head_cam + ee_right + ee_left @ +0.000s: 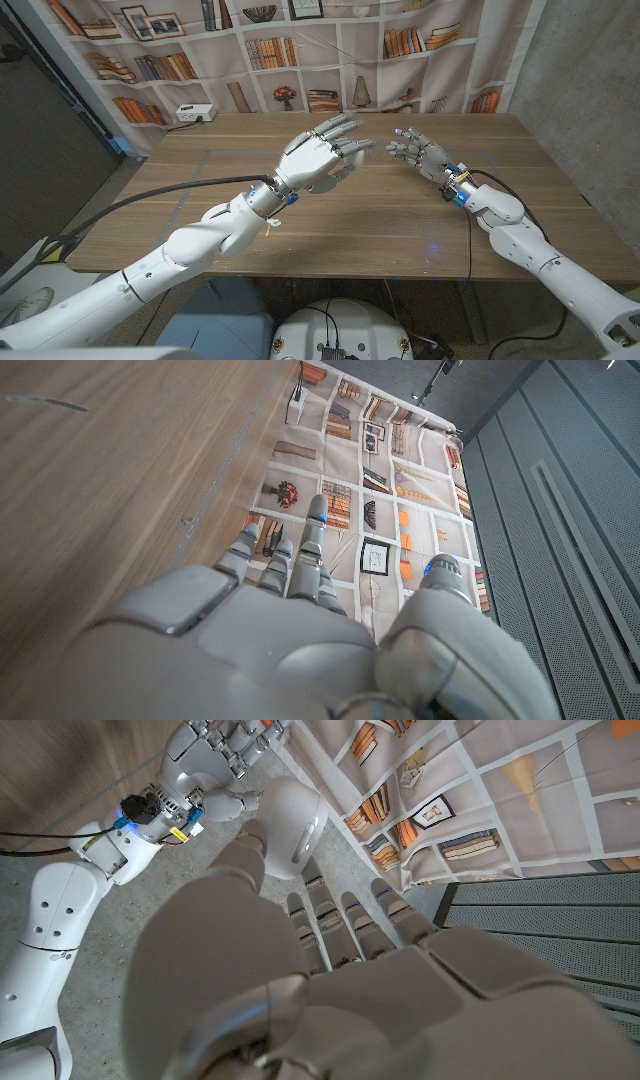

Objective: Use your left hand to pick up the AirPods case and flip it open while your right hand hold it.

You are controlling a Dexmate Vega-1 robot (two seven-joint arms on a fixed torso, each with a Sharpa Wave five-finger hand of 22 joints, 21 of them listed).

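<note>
The white, rounded AirPods case [296,824] sits between the thumb and fingers of my left hand [300,980]. In the head view that left hand [318,156] is lifted above the middle of the wooden table [200,185], and the case [328,181] peeks out under its palm side. My right hand [419,154] hovers a short way to the right, its fingers spread toward the left hand and nothing in them. The left wrist view shows the right hand [214,752] just past the case, apart from it. My right hand [300,630] is seen from behind over the table.
A white power box [194,113] stands at the table's back left edge. A curtain printed with bookshelves [300,50] hangs right behind the table. Bare wood [380,225] lies beneath and in front of both hands.
</note>
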